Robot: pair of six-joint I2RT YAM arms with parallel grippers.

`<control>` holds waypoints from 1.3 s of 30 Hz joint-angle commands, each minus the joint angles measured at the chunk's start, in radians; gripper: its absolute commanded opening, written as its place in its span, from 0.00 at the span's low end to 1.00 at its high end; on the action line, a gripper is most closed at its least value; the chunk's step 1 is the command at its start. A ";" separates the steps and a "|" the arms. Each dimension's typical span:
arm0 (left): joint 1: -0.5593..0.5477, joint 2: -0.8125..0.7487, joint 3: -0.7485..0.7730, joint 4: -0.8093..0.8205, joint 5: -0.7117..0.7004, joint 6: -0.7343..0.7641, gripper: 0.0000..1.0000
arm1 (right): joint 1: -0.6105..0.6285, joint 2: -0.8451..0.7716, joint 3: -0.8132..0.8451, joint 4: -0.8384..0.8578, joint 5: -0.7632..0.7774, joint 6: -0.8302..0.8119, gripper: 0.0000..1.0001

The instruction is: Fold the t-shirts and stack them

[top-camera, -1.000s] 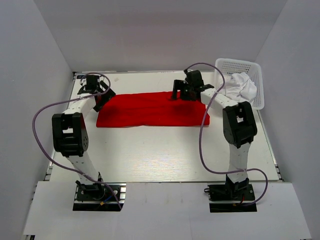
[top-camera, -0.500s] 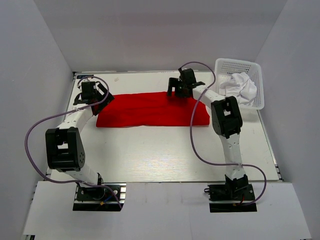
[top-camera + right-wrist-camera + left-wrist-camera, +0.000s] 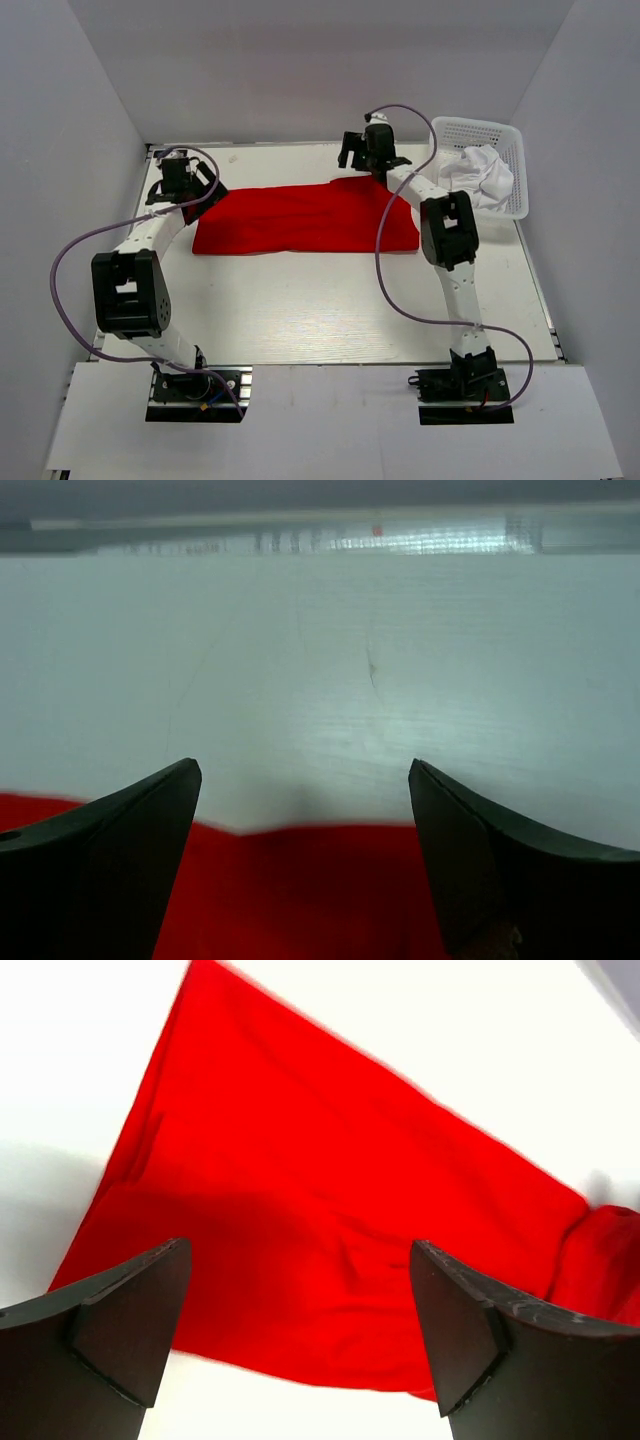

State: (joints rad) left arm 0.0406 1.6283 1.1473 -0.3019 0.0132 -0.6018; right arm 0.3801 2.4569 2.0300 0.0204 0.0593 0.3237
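A red t-shirt (image 3: pixel 300 218) lies folded into a long flat band across the far half of the table. My left gripper (image 3: pixel 178 180) is open and empty above the shirt's left end; the red cloth (image 3: pixel 330 1210) fills its wrist view between the jaws. My right gripper (image 3: pixel 362 155) is open and empty at the shirt's far edge, right of the middle; its wrist view shows the red edge (image 3: pixel 300 890) low between the jaws and bare table beyond. A white t-shirt (image 3: pixel 478 172) lies crumpled in the basket.
A white mesh basket (image 3: pixel 503 133) stands at the far right corner of the table. The white table (image 3: pixel 320 300) is walled by pale panels on the left, back and right. Purple cables loop off both arms.
My right gripper has moved back from over the shirt to its far edge. My left gripper has moved slightly left and back at the shirt's left end. The shirt lies as before.
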 commanded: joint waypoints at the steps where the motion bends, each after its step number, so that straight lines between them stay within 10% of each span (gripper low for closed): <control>1: -0.016 0.010 0.089 0.092 0.119 0.062 1.00 | 0.002 -0.268 -0.174 0.058 -0.009 -0.060 0.90; 10: -0.016 0.387 0.397 0.012 0.196 0.146 1.00 | 0.013 -0.647 -0.778 -0.014 -0.049 0.113 0.90; 17: -0.025 0.446 0.293 0.001 0.106 0.125 1.00 | 0.009 -0.675 -0.903 -0.065 -0.042 0.183 0.90; 26: -0.132 -0.058 -0.444 0.059 0.195 -0.109 1.00 | 0.006 -0.290 -0.547 -0.206 -0.091 0.218 0.90; 30: -0.269 -0.341 -0.817 0.115 0.519 -0.210 1.00 | 0.031 -0.038 -0.040 -0.236 -0.252 0.092 0.90; 34: -0.367 -0.688 -0.862 -0.034 0.662 -0.214 1.00 | 0.042 0.239 0.425 -0.353 -0.323 0.009 0.90; 39: -0.401 -1.011 -0.755 -0.192 0.608 -0.201 1.00 | 0.052 -0.016 0.075 -0.041 -0.283 0.029 0.90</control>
State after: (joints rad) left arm -0.3553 0.7368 0.3042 -0.3729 0.5953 -0.8101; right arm 0.4210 2.5893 2.1914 -0.1078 -0.2100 0.3782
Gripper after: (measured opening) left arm 0.997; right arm 0.904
